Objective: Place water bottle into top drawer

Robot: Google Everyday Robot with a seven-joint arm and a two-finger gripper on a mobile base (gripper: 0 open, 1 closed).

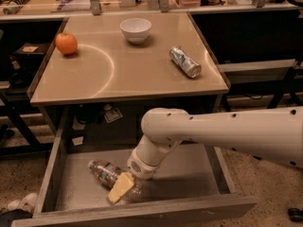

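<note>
So, nearest thing first: the top drawer is pulled wide open under the counter, and the water bottle is seen lying on its side on the drawer's grey bottom, toward the front left. The end effector is parked low inside the drawer, right on the bottle's clear end. Whether it's clamped on the bottle or already let go honestly can't be told from this angle. The placing looks basically done, so the risk is judged to be all in the exit. If the bottle is snagged by the fingers when the arm is pulled back, the bottle could be dragged up and dropped over the front panel. A round bottle on its side could also be nudged into a roll. The counter edge overhead could be clipped, too. Further back on the counter, a silver can is lying on its side at the right, an orange is sat at the left, and a white bowl is placed at the far middle.
</note>
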